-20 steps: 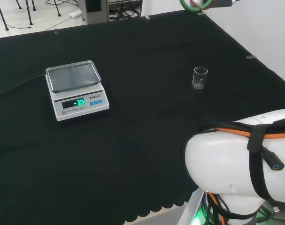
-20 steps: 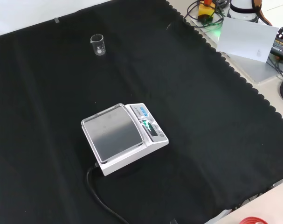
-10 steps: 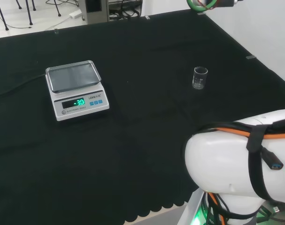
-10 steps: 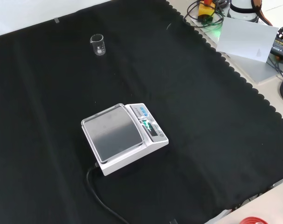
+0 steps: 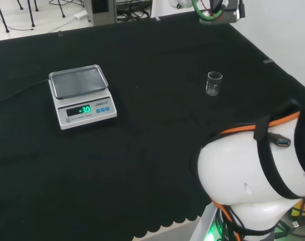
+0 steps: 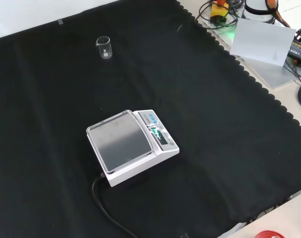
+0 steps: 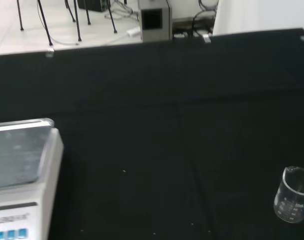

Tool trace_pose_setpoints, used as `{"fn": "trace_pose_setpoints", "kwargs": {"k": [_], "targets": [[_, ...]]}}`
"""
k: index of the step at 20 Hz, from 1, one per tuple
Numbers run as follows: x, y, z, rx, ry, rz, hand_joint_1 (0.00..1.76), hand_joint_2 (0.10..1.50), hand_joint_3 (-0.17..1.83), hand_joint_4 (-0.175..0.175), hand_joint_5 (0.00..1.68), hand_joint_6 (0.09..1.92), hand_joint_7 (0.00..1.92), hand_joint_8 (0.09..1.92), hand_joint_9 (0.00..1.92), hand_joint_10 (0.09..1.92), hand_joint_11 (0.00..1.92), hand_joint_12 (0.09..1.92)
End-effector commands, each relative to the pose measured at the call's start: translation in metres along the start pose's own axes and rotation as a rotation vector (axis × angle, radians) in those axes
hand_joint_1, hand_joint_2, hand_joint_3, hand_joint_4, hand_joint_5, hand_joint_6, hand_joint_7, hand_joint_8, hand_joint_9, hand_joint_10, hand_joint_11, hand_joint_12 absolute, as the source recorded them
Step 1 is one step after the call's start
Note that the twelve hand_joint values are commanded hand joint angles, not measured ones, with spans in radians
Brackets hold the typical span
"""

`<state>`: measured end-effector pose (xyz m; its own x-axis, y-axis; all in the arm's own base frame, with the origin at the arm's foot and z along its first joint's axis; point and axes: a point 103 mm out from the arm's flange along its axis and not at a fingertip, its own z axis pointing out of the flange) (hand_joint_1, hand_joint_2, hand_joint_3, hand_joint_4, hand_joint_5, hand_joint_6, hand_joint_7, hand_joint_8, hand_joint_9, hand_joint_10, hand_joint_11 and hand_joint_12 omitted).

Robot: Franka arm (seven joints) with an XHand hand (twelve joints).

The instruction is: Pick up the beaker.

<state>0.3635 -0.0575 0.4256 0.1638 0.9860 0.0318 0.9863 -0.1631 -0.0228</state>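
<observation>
A small clear glass beaker (image 5: 214, 83) stands upright on the black cloth, right of centre in the head view. In the front view the beaker (image 6: 104, 47) is far off at the upper left. The wrist view looks down on the cloth from some height, with the beaker (image 7: 293, 201) small and standing alone; it looks empty. At the head view's top edge, the arm's end part with a green cable (image 5: 217, 11) hangs well above and beyond the beaker.
A white digital scale (image 5: 82, 95) with a steel pan and a lit display stands left of the beaker in the head view, nearer in the front view (image 6: 130, 146); its black cord runs off it. The arm's big white link (image 5: 252, 175) sits at the head view's lower right.
The arm's end with the green cable has come lower at the head view's top, and the white link has turned. Beaker and scale have not moved.
</observation>
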Motion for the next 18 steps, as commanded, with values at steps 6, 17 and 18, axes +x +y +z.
{"fn": "trace_pose_setpoints", "kwargs": {"k": [6, 17, 18], "targets": [[-0.066, 0.051, 0.050, -0.015, -0.072, 0.052, 0.71, 1.15, -0.17, -0.059, 0.53, 0.64, 0.43, 0.70, 0.54, 0.78, 0.16, 1.42], [-0.095, 0.071, 0.092, 0.002, -0.038, 0.098, 0.72, 1.15, -0.17, -0.061, 0.53, 0.66, 0.46, 0.71, 0.58, 0.78, 0.20, 1.41], [-0.099, 0.073, 0.095, 0.013, -0.037, 0.106, 0.72, 1.15, -0.17, -0.062, 0.53, 0.66, 0.46, 0.71, 0.59, 0.78, 0.21, 1.41]]}}
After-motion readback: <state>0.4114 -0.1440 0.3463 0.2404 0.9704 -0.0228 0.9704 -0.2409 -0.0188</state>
